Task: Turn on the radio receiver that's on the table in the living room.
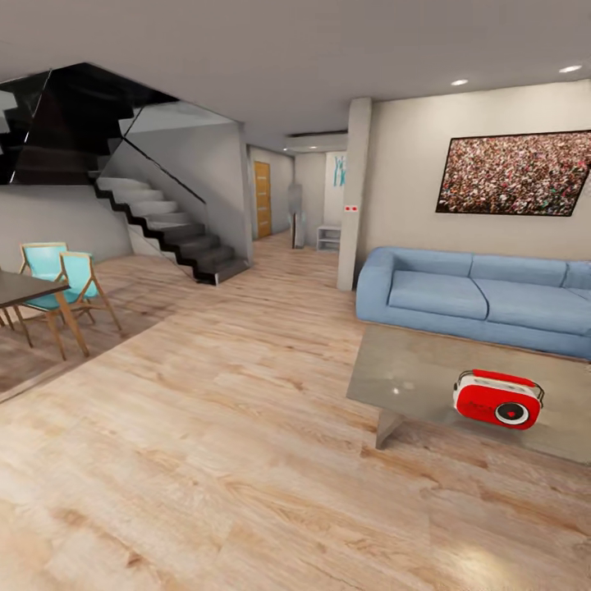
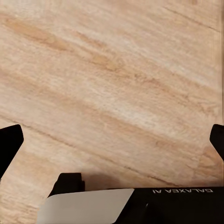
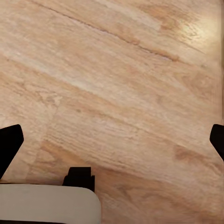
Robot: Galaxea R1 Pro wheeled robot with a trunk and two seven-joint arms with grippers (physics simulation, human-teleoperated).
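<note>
Rounded red radio receiver (image 1: 497, 399) on glossy grey table (image 1: 410, 373); both grippers (image 2: 112, 140) (image 3: 112, 140) spread wide over plank floor (image 1: 205, 460).

A: What colour is the radio receiver (image 1: 498, 400)?
B: Red with white trim, and a dark round dial ringed in white. The tabletop (image 1: 410, 373) under it is glossy grey.
A: And the sofa (image 1: 480, 299)?
B: Light blue. The floor (image 1: 205, 460) is pale wood plank with tan grain streaks.
A: Anything else?
B: Turquoise chairs (image 1: 70, 283) on wooden legs, black-edged stairs (image 1: 164, 226), and a wall picture (image 1: 515, 173) speckled red, white and dark in a black frame.
</note>
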